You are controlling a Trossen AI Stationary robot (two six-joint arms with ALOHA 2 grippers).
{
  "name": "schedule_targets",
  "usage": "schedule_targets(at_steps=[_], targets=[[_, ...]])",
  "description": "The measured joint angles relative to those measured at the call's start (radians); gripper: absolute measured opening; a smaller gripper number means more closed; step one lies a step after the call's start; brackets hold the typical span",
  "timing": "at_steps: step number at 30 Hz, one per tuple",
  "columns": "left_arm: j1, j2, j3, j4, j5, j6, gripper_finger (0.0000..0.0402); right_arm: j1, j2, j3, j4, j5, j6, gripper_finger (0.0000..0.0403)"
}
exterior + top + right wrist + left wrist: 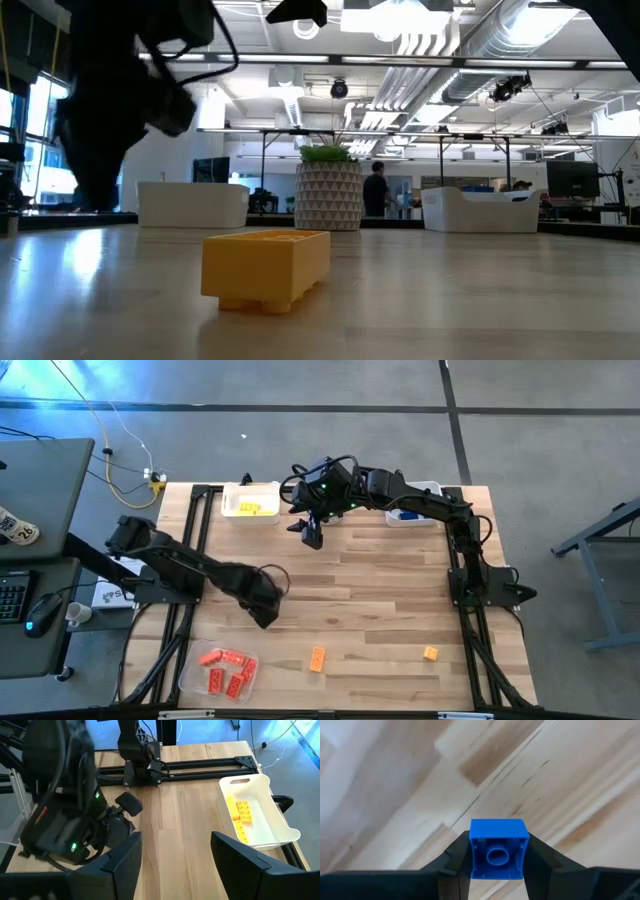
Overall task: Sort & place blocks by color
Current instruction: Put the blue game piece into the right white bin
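A small blue block (498, 849) sits between the fingers of my left gripper (266, 612), which points down over the near left of the table and is shut on it. In the high view the gripper hides the block. My right gripper (175, 865) hangs open and empty, high over the far middle of the table (312, 535). Two loose yellow-orange blocks (317, 658) (430, 653) lie flat on the wood near the front edge. One of these yellow-orange blocks (267, 265) fills the foreground of the low view. My left gripper pinches the blue block by two opposite side walls (474, 852) between its two fingers (456, 859), coming from above and pointing down. The block's hollow underside faces the wrist camera. Whether the block is clear of the table cannot be told.
A clear tray (190, 678) with several red-orange blocks stands at the near left. A white tray (250, 502) with yellow blocks is at the far left. A second white tray (415, 510), at the far right, is partly under the right arm. A potted plant (328, 190) stands on the table near its far edge.
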Motion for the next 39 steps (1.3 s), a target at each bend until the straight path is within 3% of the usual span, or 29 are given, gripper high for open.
schedule_targets(at_steps=[8, 15, 29, 39], targets=[[0.17, -0.208, 0.001, 0.076, 0.01, 0.173, 0.011, 0.0, 0.0, 0.0, -0.01, -0.019, -0.038, 0.0222], [0.357, -0.381, 0.003, 0.209, 0.111, 0.304, 0.011, 0.013, 0.0, 0.0, -0.025, -0.021, -0.111, 0.0222], [0.732, -0.531, 0.001, 0.441, 0.502, 0.412, 0.0112, 0.016, 0.0, 0.0, 0.039, -0.021, -0.22, 0.0222], [0.923, -0.531, 0.001, 0.749, 0.821, 0.282, 0.0111, 0.016, 0.0, 0.0, 0.11, -0.021, -0.305, 0.0222]])
